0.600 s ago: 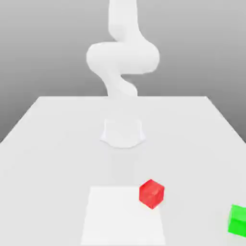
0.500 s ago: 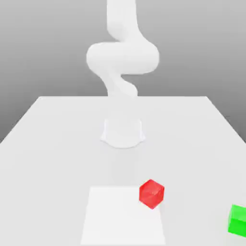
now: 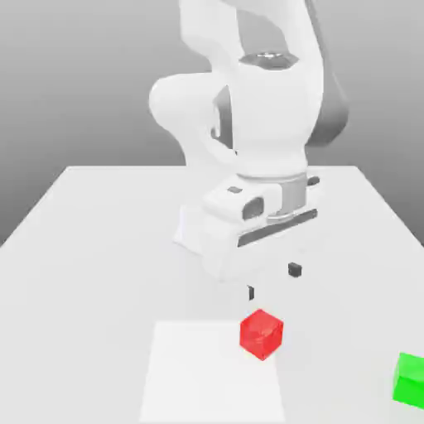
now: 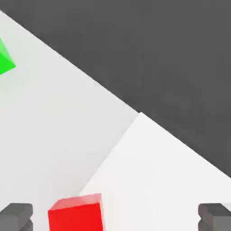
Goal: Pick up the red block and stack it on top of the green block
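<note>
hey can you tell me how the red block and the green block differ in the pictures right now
The red block is bright red; the green block is bright green. The red block overlaps the white patch's edge, while the green block sits off it, toward the exterior view's right. Both are plain, cube-like blocks.

So the robot arm's base sits toward the back, well behind the claw point(image 3: 272, 281). From there the arm point(image 3: 190, 103) goes up, then bends over and comes back down right above the claw. The wrist point(image 3: 269, 124) is pretty much upright over it, and the wide white hand point(image 3: 261, 224) sits just above the fingers point(image 3: 295, 270), kinda angled in the exterior view. Claw's wide open, dark fingertips well apart, pointing down, nothing between them.
</note>
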